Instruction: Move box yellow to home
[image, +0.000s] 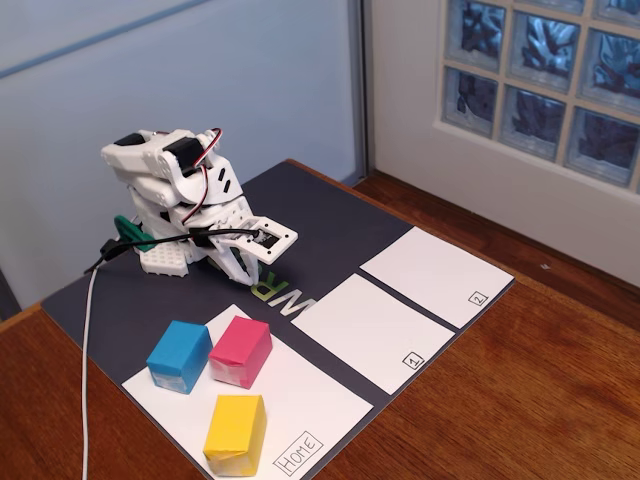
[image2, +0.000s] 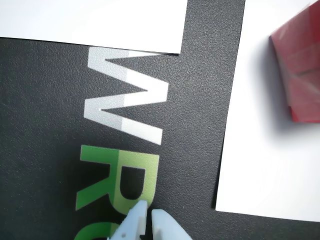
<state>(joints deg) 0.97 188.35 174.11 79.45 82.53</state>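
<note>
The yellow box (image: 236, 434) stands on the large white home sheet (image: 310, 405), close to the handwritten "Home" label (image: 298, 452) at its near corner. The arm sits folded at the back of the dark mat, and its gripper (image: 262, 278) points down over the mat's printed letters, well away from the yellow box. In the wrist view the two pale fingertips (image2: 161, 220) lie almost together above the green lettering, with nothing between them, so the gripper (image2: 149, 214) is shut. The yellow box is out of the wrist view.
A blue block (image: 180, 356) and a pink block (image: 240, 351) share the home sheet, the pink block (image2: 300, 75) also at the wrist view's right edge. Two smaller white sheets marked "1" (image: 372, 330) and "2" (image: 436, 275) lie to the right. A white cable (image: 88, 340) trails left.
</note>
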